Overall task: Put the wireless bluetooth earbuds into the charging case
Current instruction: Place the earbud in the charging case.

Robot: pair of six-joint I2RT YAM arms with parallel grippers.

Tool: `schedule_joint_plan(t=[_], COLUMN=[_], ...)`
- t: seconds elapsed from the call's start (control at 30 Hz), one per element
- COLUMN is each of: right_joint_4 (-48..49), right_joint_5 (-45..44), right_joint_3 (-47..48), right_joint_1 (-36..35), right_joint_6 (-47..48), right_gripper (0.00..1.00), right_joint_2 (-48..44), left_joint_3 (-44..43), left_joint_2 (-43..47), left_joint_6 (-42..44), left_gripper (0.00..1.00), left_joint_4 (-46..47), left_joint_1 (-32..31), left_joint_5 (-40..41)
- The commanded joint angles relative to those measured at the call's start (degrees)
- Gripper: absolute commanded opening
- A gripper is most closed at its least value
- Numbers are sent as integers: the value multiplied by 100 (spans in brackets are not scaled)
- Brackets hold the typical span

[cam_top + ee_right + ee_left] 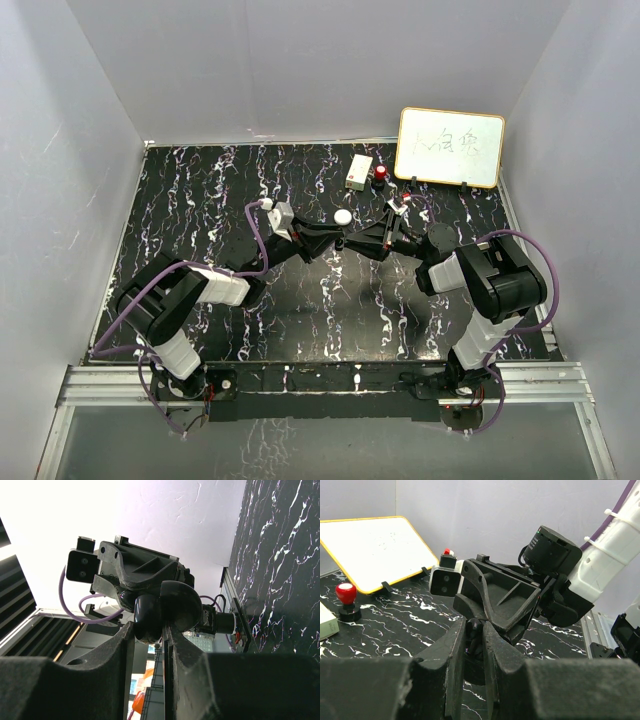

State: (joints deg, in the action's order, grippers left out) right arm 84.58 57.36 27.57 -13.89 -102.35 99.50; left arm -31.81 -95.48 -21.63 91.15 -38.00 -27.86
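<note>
The two arms meet tip to tip over the middle of the black marbled table (200, 200), and the work sits at the handover or insertion stage, not at its end. The right gripper (148, 632) has its jaws drawn narrow around a glossy black rounded body that I take to be the charging case (172, 602). In the right wrist view it shows two rounded lobes, which suggests the lid is hinged open, though I cannot be sure. The case is held up off the table, just near the small white round puck (343, 216) that lies on the surface behind the meeting point. The left gripper (473, 647) faces it directly, its fingers also close together with something small and dark between them. Whether that is one of the earbuds or part of the case itself I cannot tell, nor whether it is truly gripped. No earbuds can be made out anywhere in these views, neither on the table nor seated in the case, so nothing shows that either bud is in place. By my reading the case is picked up and presented, while seating the buds and closing the lid remain to be done. A whiteboard (450, 147), a red-topped knob (381, 175) and a white box (358, 172) stand well apart at the far edge
</note>
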Motion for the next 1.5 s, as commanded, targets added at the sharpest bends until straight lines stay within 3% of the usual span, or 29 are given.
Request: schedule_joint_plan(t=[0.0, 1.47], right_joint_4=[1842, 1924], right_joint_5=[-19, -3], right_joint_3=[108, 123], right_joint_1=[-35, -35], right_joint_6=[-32, -26], right_gripper=[0, 0], right_joint_2=[-10, 87], left_joint_3=[34, 106], left_joint_2=[9, -124], left_joint_6=[128, 80], left_gripper=[0, 0], left_joint_4=[1132, 1127], left_joint_1=[-26, -24], left_joint_5=[-9, 62])
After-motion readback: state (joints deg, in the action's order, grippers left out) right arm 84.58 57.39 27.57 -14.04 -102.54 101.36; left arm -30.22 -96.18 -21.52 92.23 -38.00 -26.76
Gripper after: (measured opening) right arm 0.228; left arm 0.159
